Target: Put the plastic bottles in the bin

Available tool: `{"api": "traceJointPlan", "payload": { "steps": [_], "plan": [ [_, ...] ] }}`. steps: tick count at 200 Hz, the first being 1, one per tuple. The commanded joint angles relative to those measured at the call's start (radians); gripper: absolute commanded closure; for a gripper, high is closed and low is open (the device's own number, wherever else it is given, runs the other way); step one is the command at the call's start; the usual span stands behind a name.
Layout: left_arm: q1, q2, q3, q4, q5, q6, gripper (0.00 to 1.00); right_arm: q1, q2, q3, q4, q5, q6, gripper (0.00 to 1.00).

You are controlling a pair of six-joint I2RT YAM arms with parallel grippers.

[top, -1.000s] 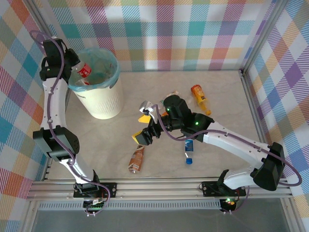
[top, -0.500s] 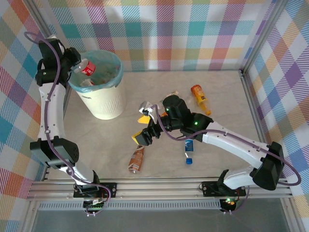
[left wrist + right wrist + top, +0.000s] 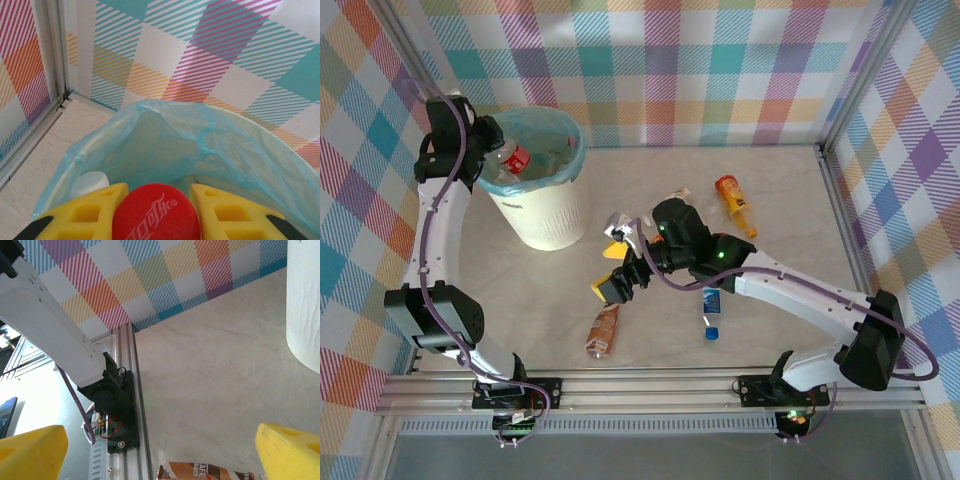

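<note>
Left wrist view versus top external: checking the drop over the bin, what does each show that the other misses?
Left wrist: white script on the red cap of the clear plastic bottle, between yellow fingers, and a white cap inside the white round bin with its pale teal bag. Top external: the open right pincer and, lying on the table, an orange bottle, a brown bottle and a blue-capped clear bottle. Both: the left pincer holding that bottle over the bin.
</note>
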Motion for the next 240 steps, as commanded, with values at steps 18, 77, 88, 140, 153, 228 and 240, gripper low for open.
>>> {"api": "traceJointPlan", "payload": {
  "steps": [18, 77, 88, 140, 153, 228, 240],
  "plan": [
    [-0.014, 0.035, 0.015, -0.091, -0.036, 0.088, 0.49, 0.009, 0.025, 0.043, -0.009, -0.024, -0.021, 0.04],
    [-0.014, 0.008, 0.096, -0.067, 0.021, 0.04, 0.7, 0.016, 0.033, 0.054, -0.02, -0.024, -0.017, 0.04],
    [-0.014, 0.006, 0.117, -0.074, 0.018, 0.034, 0.8, 0.018, 0.031, 0.055, -0.023, -0.023, -0.018, 0.04],
    [-0.014, -0.068, 0.163, -0.071, 0.015, 0.009, 0.99, 0.021, 0.022, 0.055, -0.035, -0.014, -0.017, 0.04],
    [-0.014, -0.099, 0.17, -0.07, 0.026, -0.002, 1.0, 0.023, 0.022, 0.055, -0.037, -0.012, -0.02, 0.04],
    [-0.057, -0.235, 0.036, -0.114, 0.222, -0.017, 1.0, 0.031, 0.035, 0.054, -0.025, -0.015, -0.011, 0.04],
    [-0.069, -0.238, -0.004, -0.1, 0.226, -0.009, 1.0, 0.031, 0.039, 0.055, -0.024, -0.017, -0.011, 0.04]
  ]
}}
